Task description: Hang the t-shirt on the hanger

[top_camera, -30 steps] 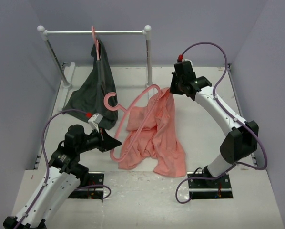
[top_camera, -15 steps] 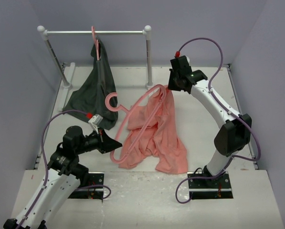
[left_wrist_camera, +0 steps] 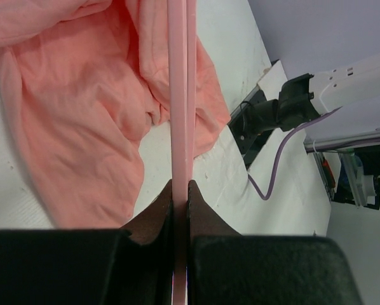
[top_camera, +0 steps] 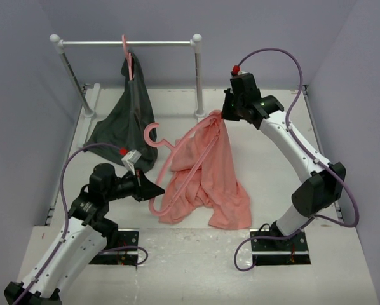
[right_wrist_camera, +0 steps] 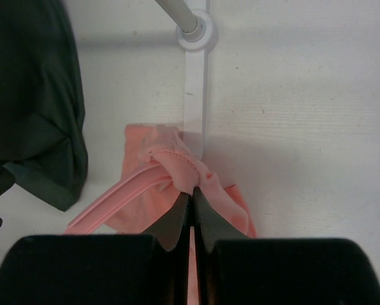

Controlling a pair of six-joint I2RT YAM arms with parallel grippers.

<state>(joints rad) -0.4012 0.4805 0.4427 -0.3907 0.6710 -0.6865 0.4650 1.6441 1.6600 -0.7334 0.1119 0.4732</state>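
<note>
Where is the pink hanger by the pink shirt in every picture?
Top view: the hanger, mid-table, across the shirt, hook at its left.
Left wrist view: the straight bar up the middle, pinched by the left hand.
Right wrist view: probably the pink strip at lower left.
Shared landmark: the pink shirt, in all three.

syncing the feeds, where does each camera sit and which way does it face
top external: above and behind the arm bases, looking down on table, rail and t-shirt; left arm and right arm show
left wrist: on the left arm, looking across the table at the right arm's base; left hand shut on hanger
right wrist: on the right arm, looking down at the rail's foot and dark garment; right hand shut on the t-shirt
shared: t-shirt in all three
</note>
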